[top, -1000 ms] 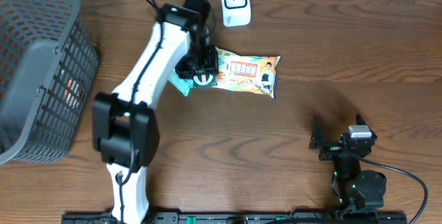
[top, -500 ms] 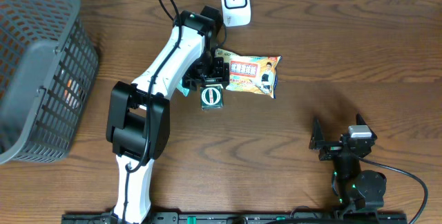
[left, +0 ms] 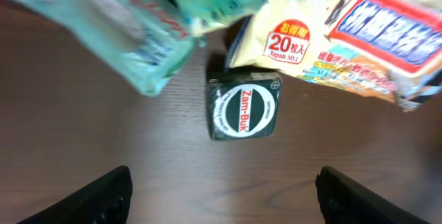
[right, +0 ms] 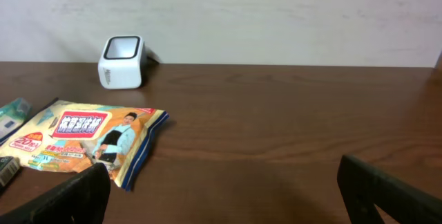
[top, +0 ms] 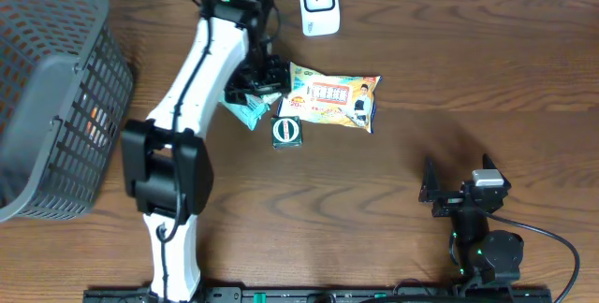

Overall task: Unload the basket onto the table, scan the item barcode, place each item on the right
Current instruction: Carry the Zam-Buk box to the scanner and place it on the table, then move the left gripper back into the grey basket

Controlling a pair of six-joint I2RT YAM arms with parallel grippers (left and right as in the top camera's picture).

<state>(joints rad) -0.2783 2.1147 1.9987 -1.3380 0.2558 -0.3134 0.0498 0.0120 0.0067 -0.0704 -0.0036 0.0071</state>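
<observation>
A small dark green Zam-Buk tin [top: 286, 132] [left: 243, 108] lies flat on the table, just below the left end of a yellow wet-wipes pack [top: 332, 97] [left: 359, 37]. My left gripper [top: 262, 80] [left: 224, 196] hovers above and behind the tin, open, with only bare wood between its fingers. The white barcode scanner [top: 318, 4] [right: 123, 61] stands at the table's far edge. My right gripper [top: 456, 180] [right: 224, 189] rests open near the front right, holding nothing. It faces the table's far edge.
A teal packet [top: 245, 108] [left: 131, 30] lies left of the wipes, partly under the left arm. A grey mesh basket [top: 56, 88] fills the left side. A cable runs from the right arm's base [top: 487, 252].
The left gripper opened and let go of the tin, which now lies on the table. The arm then swung back and to the left, away from it. The right arm stayed still.
</observation>
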